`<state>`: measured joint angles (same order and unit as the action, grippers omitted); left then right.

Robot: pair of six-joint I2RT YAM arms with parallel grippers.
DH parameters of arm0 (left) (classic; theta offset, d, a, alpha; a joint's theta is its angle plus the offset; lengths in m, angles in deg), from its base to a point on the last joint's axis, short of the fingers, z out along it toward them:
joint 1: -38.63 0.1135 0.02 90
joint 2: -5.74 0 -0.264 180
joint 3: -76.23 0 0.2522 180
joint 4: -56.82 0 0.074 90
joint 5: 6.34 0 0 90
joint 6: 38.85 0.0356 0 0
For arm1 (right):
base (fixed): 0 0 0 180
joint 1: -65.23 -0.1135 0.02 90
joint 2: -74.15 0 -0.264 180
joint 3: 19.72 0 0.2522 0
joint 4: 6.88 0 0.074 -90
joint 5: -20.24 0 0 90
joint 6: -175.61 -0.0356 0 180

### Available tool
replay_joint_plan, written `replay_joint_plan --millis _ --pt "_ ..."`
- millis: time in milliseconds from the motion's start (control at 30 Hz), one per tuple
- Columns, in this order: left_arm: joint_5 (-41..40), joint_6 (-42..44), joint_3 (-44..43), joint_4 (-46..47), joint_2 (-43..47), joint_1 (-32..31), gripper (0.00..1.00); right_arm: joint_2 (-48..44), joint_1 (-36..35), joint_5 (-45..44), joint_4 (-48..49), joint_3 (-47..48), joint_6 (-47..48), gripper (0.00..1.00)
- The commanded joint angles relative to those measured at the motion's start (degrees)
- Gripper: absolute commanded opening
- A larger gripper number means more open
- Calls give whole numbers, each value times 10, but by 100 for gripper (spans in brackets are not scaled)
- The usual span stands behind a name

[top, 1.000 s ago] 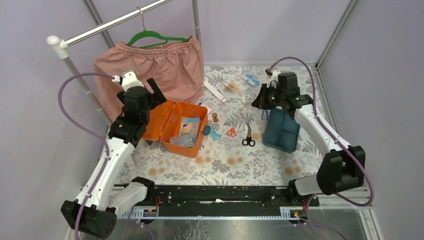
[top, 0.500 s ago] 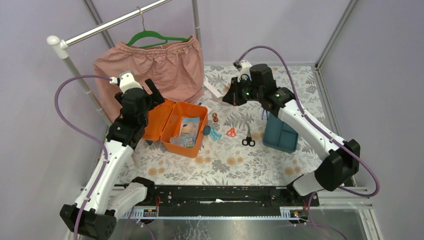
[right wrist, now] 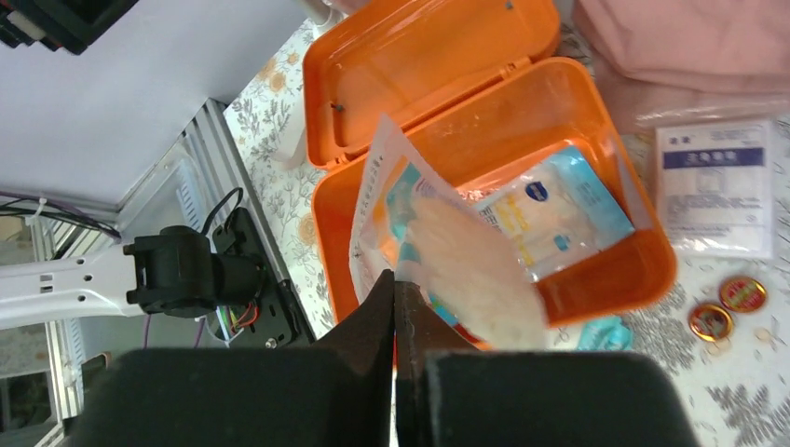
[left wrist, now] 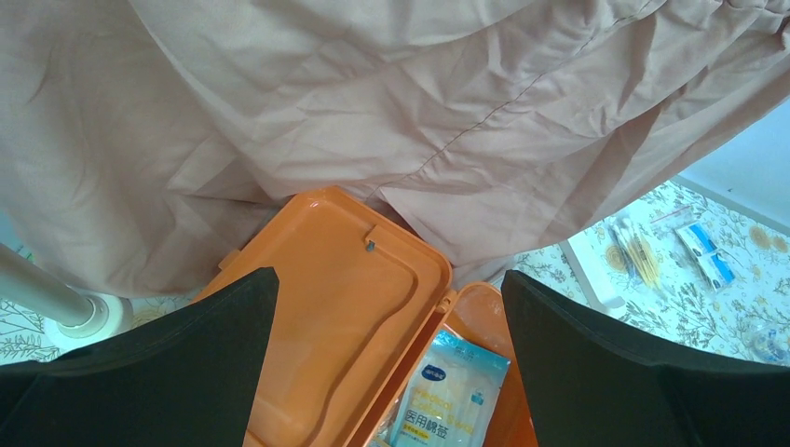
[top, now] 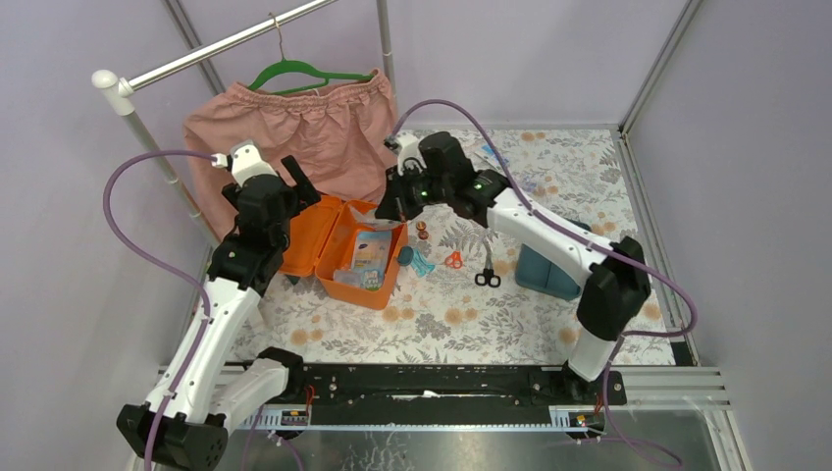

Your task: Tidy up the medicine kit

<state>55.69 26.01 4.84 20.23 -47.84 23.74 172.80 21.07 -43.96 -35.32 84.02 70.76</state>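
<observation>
Smooth glossy orange plastic box [right wrist: 522, 121], crinkly clear plastic packet [right wrist: 447, 251], matt pink cloth [left wrist: 373, 112].

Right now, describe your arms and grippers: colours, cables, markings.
The left arm and right arm have white links with black joints and bases. A purple cable loops along each. The left gripper and right gripper have flat black fingers. Small green lights glow on the right wrist.

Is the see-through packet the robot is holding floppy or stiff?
Probably floppy: the packet bends where the right gripper pinches one edge. Likely light, as its filling looks fluffy and white. Its smooth film may be slippery.
</observation>
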Motion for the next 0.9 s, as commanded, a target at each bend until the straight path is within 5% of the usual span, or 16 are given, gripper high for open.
replay_joint_plan --millis 0,267,467,733,867 --pt "-19 0 7 5 13 1 99 52 -22 26 8 56 15 0" --pt "-22 1 8 5 14 -2 99 114 -38 17 -23 72 28 22" --pt "-20 1 8 5 15 -4 99 104 -38 -6 -30 54 33 29" --pt "-18 0 8 5 13 -5 99 26 -31 -181 -45 1 61 43" --pt "-17 1 8 5 12 -7 99 -18 36 -233 -47 -40 39 44"
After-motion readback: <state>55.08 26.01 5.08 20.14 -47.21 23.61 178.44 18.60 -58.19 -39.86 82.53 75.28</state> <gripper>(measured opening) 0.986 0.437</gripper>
